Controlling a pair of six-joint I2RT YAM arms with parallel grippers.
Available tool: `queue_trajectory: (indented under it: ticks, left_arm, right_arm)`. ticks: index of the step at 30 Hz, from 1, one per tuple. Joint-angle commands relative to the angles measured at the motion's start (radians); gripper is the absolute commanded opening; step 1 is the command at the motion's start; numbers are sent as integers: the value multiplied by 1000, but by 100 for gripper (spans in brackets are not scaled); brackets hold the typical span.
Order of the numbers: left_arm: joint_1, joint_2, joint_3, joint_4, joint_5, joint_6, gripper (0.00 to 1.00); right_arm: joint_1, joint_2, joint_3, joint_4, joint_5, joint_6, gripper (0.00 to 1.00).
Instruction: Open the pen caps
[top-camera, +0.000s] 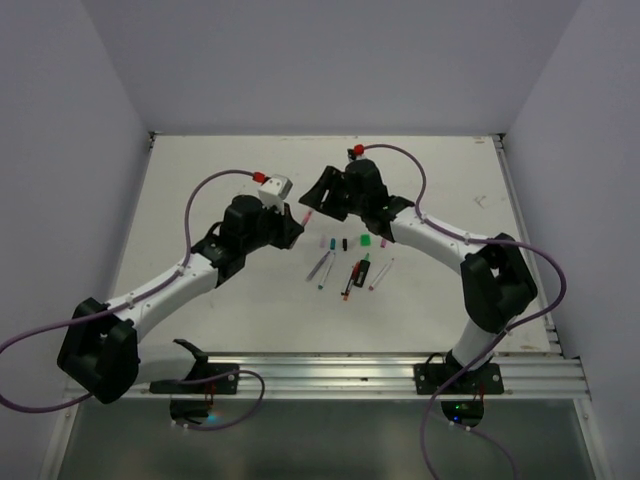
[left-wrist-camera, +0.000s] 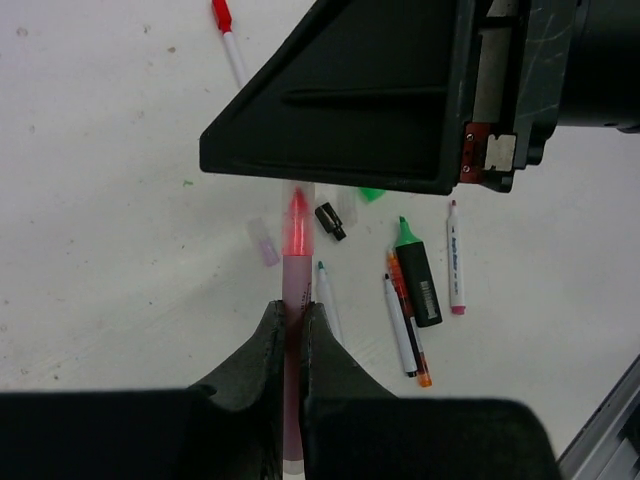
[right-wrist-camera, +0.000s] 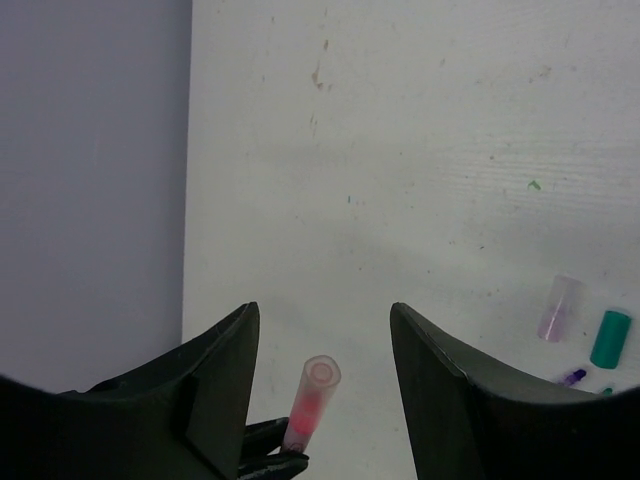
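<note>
My left gripper (left-wrist-camera: 293, 306) is shut on a pink pen (left-wrist-camera: 296, 280) and holds it above the table, also in the top view (top-camera: 293, 225). The pen's translucent cap (left-wrist-camera: 297, 222) with a red-pink tip inside is still on. My right gripper (right-wrist-camera: 322, 310) is open; the capped end (right-wrist-camera: 316, 395) stands between its jaws, nearer the left one and touching neither. In the top view the right gripper (top-camera: 322, 193) faces the pen's tip. Loose caps lie on the table: black (left-wrist-camera: 330, 220), pale purple (left-wrist-camera: 264, 243), teal (right-wrist-camera: 610, 338), green (top-camera: 366, 241).
Several uncapped pens and a green-and-black highlighter (left-wrist-camera: 418, 278) lie side by side below the held pen, in the middle of the table (top-camera: 200, 200). A red-capped white pen (left-wrist-camera: 228, 32) lies apart from them. A grey wall (right-wrist-camera: 90, 180) borders the table's far edge.
</note>
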Motion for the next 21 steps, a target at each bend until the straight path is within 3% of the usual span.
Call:
queue_trajectory:
  ticks: [1, 21]
  left_arm:
    - [-2, -35, -14, 58, 33, -9, 0]
    - [-3, -59, -35, 85, 29, -21, 0]
  right_arm:
    - [17, 0, 35, 66, -41, 46, 58]
    - [39, -31, -48, 115, -51, 85, 41]
